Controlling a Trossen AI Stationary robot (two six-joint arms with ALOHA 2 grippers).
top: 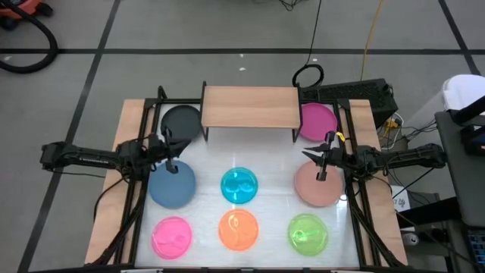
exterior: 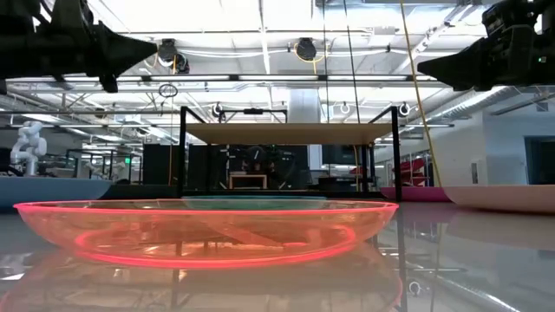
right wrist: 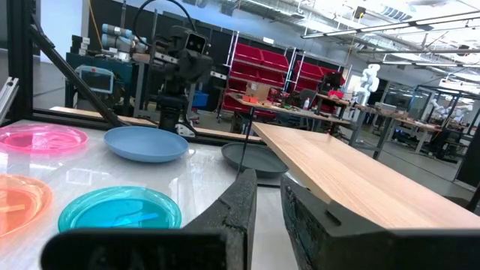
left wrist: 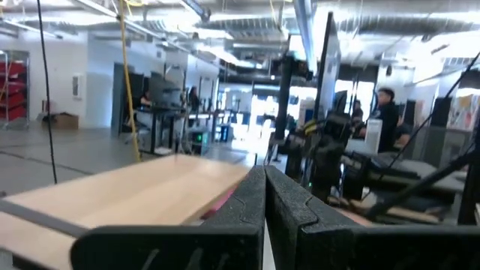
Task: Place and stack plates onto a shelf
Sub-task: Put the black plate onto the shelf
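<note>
White tabletop [top: 269, 163], wood-edged, on a grey floor marked with dark tape lines; workshop benches and red bins stand in the room beyond.

Shelf [top: 249, 107]: light-wood board on thin black legs, at the far middle of the table. Its top carries no plates.

Large opaque plates, all on the table:
- dark grey plate [top: 182, 120], just left of the shelf, its edge by the shelf's left end.
- magenta plate [top: 317, 120], just right of the shelf.
- blue plate [top: 171, 185], nearer than the grey one, on the left.
- dusty pink plate [top: 317, 186], nearer than the magenta one, on the right.

Small translucent plates:
- cyan plate [top: 239, 186], mid-table, between the blue and dusty pink plates.
- pink plate [top: 172, 235], orange plate [top: 239, 229] and green plate [top: 308, 232], in a row along the near edge, left to right, apart from one another.

Left gripper [top: 171, 157]: above the far edge of the blue plate, raised off the table; fingers [left wrist: 251, 202] pressed together, holding nothing.

Right gripper [top: 321, 165]: above the far edge of the dusty pink plate, also raised; a narrow gap shows between its fingers [right wrist: 241, 196], nothing in it.
</note>
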